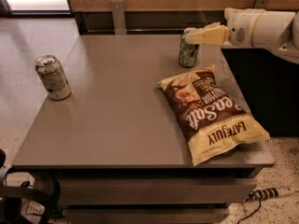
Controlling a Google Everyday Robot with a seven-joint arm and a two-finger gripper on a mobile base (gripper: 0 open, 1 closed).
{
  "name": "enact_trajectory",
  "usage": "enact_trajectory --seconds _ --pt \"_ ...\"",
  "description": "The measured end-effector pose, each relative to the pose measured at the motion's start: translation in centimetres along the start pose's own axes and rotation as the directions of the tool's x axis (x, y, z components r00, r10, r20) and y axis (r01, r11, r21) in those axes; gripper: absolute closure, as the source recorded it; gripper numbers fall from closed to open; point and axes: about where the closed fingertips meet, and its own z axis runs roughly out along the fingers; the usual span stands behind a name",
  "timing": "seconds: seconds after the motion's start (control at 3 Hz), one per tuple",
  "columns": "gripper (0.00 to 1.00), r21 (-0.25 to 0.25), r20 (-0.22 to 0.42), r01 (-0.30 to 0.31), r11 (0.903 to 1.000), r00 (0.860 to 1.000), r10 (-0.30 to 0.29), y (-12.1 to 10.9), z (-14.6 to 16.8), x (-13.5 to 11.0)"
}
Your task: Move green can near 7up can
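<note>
1. Green can (188, 55) stands upright on the tabletop (117, 120), just behind the far end of the chip bag (212, 111). It is close to the tabletop's right edge and near the back edge.
2. The pincer (196, 35) reaches in from the right, behind the chip bag, level with the green can's top and overlapping it. I cannot tell whether it is spread or pinching.
3. The 7up can (53, 78) stands upright well left of the chip bag, beside the left edge.
4. The chip bag lies flat, its near end reaching the right edge by the front corner.
5. Left of the chip bag, open tabletop runs across to the 7up can.
</note>
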Motion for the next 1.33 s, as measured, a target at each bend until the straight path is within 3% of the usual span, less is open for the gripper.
enact_trajectory --seconds 0.33,1.0,1.33 --pt "0.0 0.003 0.055 -0.042 0.9991 0.998 0.042 -1.3 3.3 1.9" --pt "0.0 0.014 0.09 -0.121 0.9925 0.989 0.119 -1.9 7.2 6.4" --pt "0.16 0.011 0.09 -0.122 0.9924 0.989 0.121 -1.7 7.5 6.5"
